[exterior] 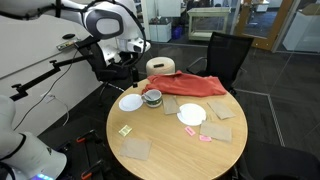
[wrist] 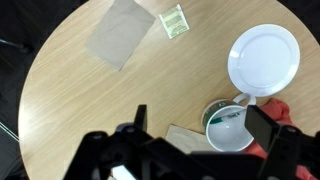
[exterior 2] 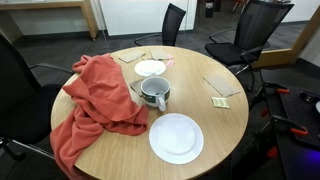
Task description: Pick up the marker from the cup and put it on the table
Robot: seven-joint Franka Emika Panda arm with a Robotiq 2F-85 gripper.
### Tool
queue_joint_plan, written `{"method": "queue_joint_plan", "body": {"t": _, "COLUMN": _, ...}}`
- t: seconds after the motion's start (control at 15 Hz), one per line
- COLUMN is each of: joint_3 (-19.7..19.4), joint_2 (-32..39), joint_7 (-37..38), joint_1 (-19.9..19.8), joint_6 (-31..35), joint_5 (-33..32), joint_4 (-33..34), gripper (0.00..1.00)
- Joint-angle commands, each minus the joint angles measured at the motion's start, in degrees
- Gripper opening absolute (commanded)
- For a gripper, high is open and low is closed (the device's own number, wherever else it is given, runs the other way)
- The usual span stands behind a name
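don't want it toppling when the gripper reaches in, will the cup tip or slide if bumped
The cup looks squat and wide, so it probably slides rather than tips. The table looks smooth, so little would brake it. The red cloth beside it might cushion that side.

Cup [exterior 2: 153, 94] mouth left unobstructed from above. One side crowded by red cloth [exterior 2: 95, 100], just beside. White plate [exterior 2: 176, 138] set near. Bare table [exterior 2: 215, 128] left open past plate.

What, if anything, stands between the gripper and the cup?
Nothing visible does. In the wrist view the open gripper hangs above the cup, whose mouth is uncovered; the red cloth lies beside the cup, not over it.
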Motion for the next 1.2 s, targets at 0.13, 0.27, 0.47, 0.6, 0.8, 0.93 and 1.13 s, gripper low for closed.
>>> {"method": "queue_joint_plan", "body": {"t": 0.13, "joint_3": 2.35, "joint_2": 9.44, "joint_7": 11.25, "joint_1": 2.55, "joint_6": 2.63, "joint_5": 2.9, "joint_4": 7.28, "gripper": 1.0}}
{"method": "queue_joint_plan", "body": {"t": 0.27, "joint_3": 2.84, "joint_2": 12.6, "joint_7": 14.67, "joint_1": 3.6, "joint_6": 2.94, "joint_5": 3.4, "joint_4": 9.38, "gripper": 1.0}}
{"method": "queue_joint_plan", "body": {"t": 0.47, "joint_3": 3.03, "joint_2": 17.01, "joint_7": 17.21, "joint_1": 5.03, "joint_6": 3.75, "joint_5": 3.94, "joint_4": 12.36, "gripper": 1.0}}
{"method": "queue_joint_plan", "body": {"t": 0.6, "joint_3": 2.92, "joint_2": 19.78, "joint_7": 18.22, "joint_1": 5.67, "joint_6": 5.14, "joint_5": 5.01, "joint_4": 14.25, "gripper": 1.0}}
{"method": "queue_joint_plan", "body": {"t": 0.8, "joint_3": 2.67, "joint_2": 23.85, "joint_7": 18.62, "joint_1": 6.02, "joint_6": 7.01, "joint_5": 7.55, "joint_4": 16.95, "gripper": 1.0}}
{"method": "queue_joint_plan", "body": {"t": 0.93, "joint_3": 2.36, "joint_2": 26.36, "joint_7": 19.04, "joint_1": 6.18, "joint_6": 7.78, "joint_5": 8.41, "joint_4": 18.62, "gripper": 1.0}}
{"method": "queue_joint_plan", "body": {"t": 1.13, "joint_3": 2.02, "joint_2": 26.16, "joint_7": 17.79, "joint_1": 6.26, "joint_6": 7.72, "joint_5": 7.74, "joint_4": 17.4, "gripper": 1.0}}
